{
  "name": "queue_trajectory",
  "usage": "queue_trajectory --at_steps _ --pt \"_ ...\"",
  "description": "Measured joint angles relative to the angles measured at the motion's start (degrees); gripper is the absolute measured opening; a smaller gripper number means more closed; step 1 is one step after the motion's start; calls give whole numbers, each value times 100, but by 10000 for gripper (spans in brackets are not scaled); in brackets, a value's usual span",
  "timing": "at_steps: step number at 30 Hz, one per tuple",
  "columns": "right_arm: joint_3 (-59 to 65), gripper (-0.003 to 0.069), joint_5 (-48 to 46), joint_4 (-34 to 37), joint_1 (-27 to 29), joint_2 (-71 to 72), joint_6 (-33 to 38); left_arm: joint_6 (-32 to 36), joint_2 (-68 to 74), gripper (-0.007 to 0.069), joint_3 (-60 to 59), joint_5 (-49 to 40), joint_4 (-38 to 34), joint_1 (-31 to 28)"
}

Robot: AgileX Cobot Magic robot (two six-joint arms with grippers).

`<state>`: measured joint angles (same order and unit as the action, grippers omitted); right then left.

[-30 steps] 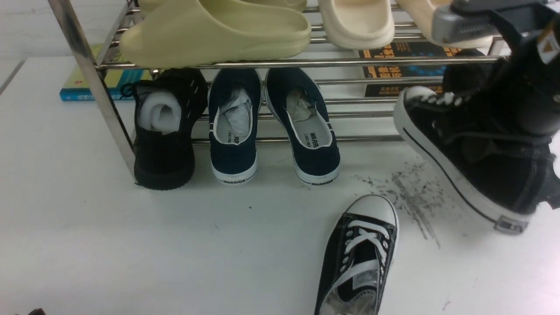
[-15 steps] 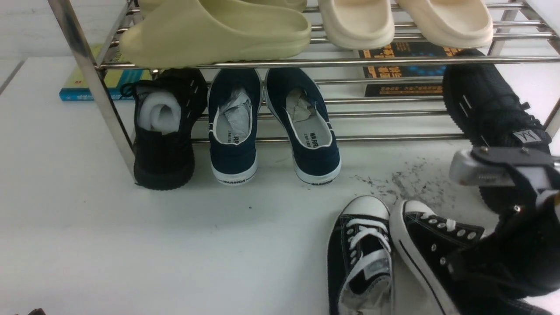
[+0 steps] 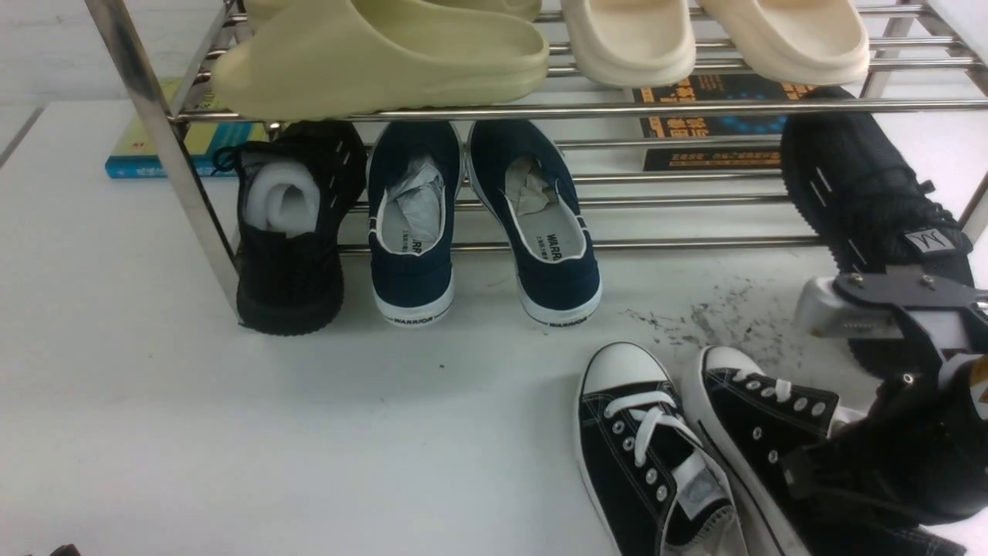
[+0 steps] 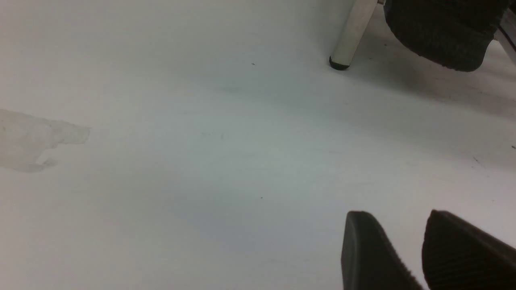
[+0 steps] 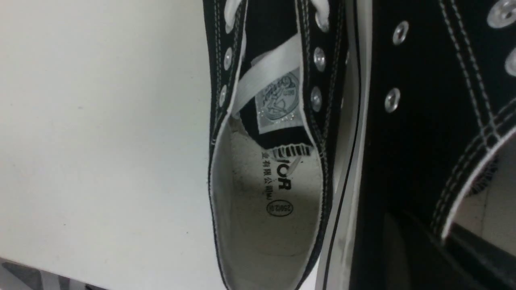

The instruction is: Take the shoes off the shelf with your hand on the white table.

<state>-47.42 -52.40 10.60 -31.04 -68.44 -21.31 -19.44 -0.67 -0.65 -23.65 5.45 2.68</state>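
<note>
- Where the white surface (image 3: pixel 231 432) spreads in front of the rack, both shoes (image 3: pixel 695 448) lie at its near right, off the shelf (image 3: pixel 540 110).
- Shelf: two chrome tiers. Pale slides (image 3: pixel 386 62) up top. Navy slip-ons (image 3: pixel 478 224) and a black knit sneaker (image 3: pixel 293 239) on the lower rods, heels toward the camera. Second knit sneaker (image 3: pixel 872 201) at the right end.
- Left shoe (image 3: pixel 648 463): flat on its sole, long axis running near-to-far, white toe cap toward the shelf and swung a little leftward.
- Right shoe (image 3: pixel 760 425): touching the left one, same heading, tilted so its white sole rim shows along the left side.
- Right tool (image 3: pixel 818 475): pressed together on the right shoe's heel collar.
- Left tool (image 4: pixel 399 213): fingers slightly spread, nothing between them, low over bare surface near one foot of the shelf.
- Grey scuff streaks (image 3: pixel 718 324): between the toe caps and the shelf.
</note>
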Motion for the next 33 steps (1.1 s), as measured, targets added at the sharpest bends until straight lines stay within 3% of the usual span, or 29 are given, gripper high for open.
queue_trajectory --at_steps 4,11,16,22,33 --pt "-193 13 -188 -369 0 0 0 0 0 242 0 0 4 0" --pt "-210 17 -280 -390 -20 -312 182 0 0 242 0 0 4 0" --pt "-210 20 -191 -454 -45 -917 548 0 0 242 0 0 4 0" --pt "-327 21 228 -1004 -27 -1331 1078 0 0 242 0 0 4 0" --pt "-379 50 258 -324 4 -1347 1144 0 0 242 0 0 4 0"
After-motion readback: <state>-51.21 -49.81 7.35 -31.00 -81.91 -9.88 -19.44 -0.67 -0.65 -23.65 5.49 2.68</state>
